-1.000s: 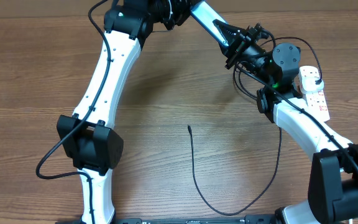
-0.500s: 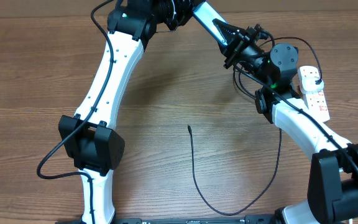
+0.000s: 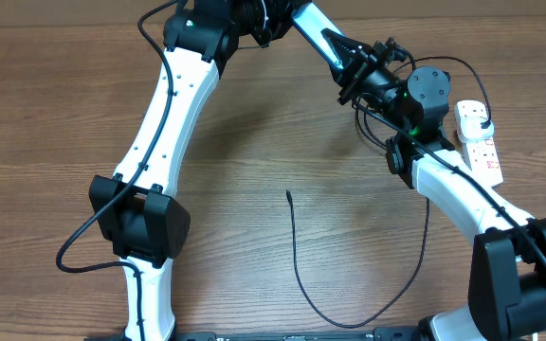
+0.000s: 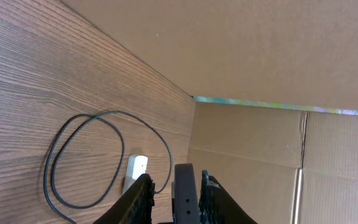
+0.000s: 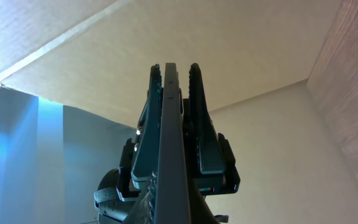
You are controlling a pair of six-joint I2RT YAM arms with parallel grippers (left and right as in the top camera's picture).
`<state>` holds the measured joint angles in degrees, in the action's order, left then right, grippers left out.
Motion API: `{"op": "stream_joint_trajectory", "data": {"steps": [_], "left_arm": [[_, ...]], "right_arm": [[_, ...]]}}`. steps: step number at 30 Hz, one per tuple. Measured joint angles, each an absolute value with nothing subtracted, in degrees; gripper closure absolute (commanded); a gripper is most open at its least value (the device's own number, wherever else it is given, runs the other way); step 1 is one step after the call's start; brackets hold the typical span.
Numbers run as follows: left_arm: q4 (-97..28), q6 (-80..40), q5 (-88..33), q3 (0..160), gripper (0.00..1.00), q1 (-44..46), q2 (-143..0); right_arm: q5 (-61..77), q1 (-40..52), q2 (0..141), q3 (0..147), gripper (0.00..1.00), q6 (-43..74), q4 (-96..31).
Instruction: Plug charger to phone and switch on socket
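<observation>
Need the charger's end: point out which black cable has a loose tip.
The thin cable mid-table, tip lying bare; the thicker one loops into the left arm.

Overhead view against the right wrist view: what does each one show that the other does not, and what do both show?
Only overhead: the black cable lying loose, and the white power strip at the right. Only right wrist: the phone, edge-on between the fingers, with a pale wall behind. Both: the right gripper and some of the wooden table.
</observation>
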<state>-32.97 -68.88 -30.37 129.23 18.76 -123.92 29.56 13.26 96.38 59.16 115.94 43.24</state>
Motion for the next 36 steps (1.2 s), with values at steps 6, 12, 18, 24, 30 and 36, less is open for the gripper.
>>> {"op": "stream_joint_trajectory", "data": {"steps": [6, 12, 18, 24, 30, 36], "left_arm": [[-32.9, -70.1, -30.3, 129.2, 0.86, 18.8, -123.9], [-33.0, -70.3, -30.4, 129.2, 0.93, 18.8, -123.9], [-33.2, -71.0, -30.2, 129.2, 0.95, 18.8, -123.9], [-33.1, -70.9, -29.8, 129.2, 0.96, 18.8, -123.9], [-33.1, -70.6, -27.9, 129.1, 0.96, 18.8, -124.0], [-33.1, -70.6, -27.8, 129.1, 0.96, 18.7, -124.0]], "right_arm": [[29.8, 13.3, 96.4, 59.2, 0.96, 115.9, 42.7], [29.8, 13.3, 96.4, 59.2, 0.96, 115.9, 42.7], [29.7, 13.4, 96.4, 59.2, 0.96, 116.0, 42.5], [30.3, 13.5, 96.4, 59.2, 0.74, 115.9, 42.9], [32.9, 15.0, 96.2, 59.2, 0.47, 115.9, 43.8], [33.1, 15.0, 96.2, 59.2, 0.07, 115.9, 43.7]]}}
